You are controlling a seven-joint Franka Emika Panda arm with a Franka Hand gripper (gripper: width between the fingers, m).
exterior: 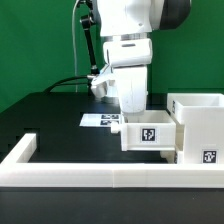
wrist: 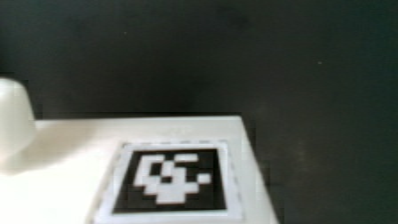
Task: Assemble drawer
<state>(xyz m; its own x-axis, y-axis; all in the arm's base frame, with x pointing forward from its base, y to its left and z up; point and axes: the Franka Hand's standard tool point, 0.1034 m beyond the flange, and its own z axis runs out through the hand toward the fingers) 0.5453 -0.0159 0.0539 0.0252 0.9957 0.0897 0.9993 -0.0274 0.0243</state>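
The tall white shell (exterior: pixel 200 118) stands at the exterior view's right, with a tag low on its front (exterior: pixel 209 155). A white tray (exterior: pixel 148 133) with a tag on its front sticks out of the shell toward the exterior view's left. My gripper (exterior: pixel 129 110) reaches down right behind the tray's outer end; its fingertips are hidden by the tray. The wrist view shows a white tagged face (wrist: pixel 173 175) on the black table, with a blurred white shape (wrist: pixel 13 115) beside it. A second tray is just in view under the first.
The long low white border rail (exterior: pixel 100 176) runs along the front and turns back at the exterior view's left (exterior: pixel 22 150). The marker board (exterior: pixel 100 120) lies flat behind the gripper. A green wall and cables stand at the back.
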